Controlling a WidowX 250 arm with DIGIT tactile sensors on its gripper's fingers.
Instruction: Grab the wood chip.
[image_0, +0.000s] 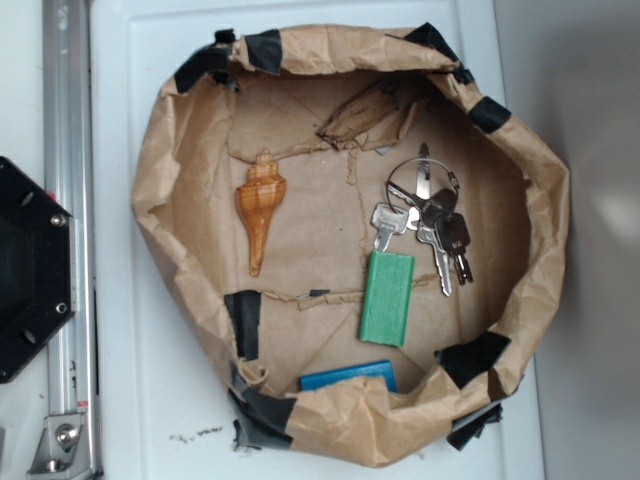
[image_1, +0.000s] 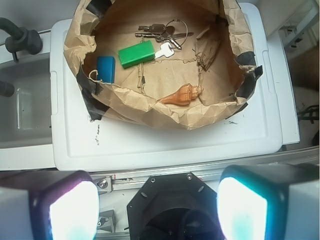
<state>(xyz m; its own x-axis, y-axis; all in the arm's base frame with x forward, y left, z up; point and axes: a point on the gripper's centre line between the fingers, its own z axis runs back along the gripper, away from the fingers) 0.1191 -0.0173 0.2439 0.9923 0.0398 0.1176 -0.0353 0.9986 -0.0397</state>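
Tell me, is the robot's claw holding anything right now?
No, nothing. The gripper is open and far from the paper basket; the wood chip lies inside, untouched.

Exterior view straight down, close over the paper basket (image_0: 160, 190); wrist view high, oblique, same basket (image_1: 150, 107).

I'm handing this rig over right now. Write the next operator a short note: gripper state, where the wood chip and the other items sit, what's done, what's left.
Gripper: open, empty, held back over the robot base, outside the paper-lined bin.
Wood chip: lies untouched at the bin's edge, partly against the crumpled paper wall. In the exterior view it is at the top, just above the keys.
Others inside: conch shell, green block, blue block.
Done: nothing yet; no approach to the chip.
Left: move over the chip, descend, close on it, lift. The paper wall beside it may crowd the fingers.
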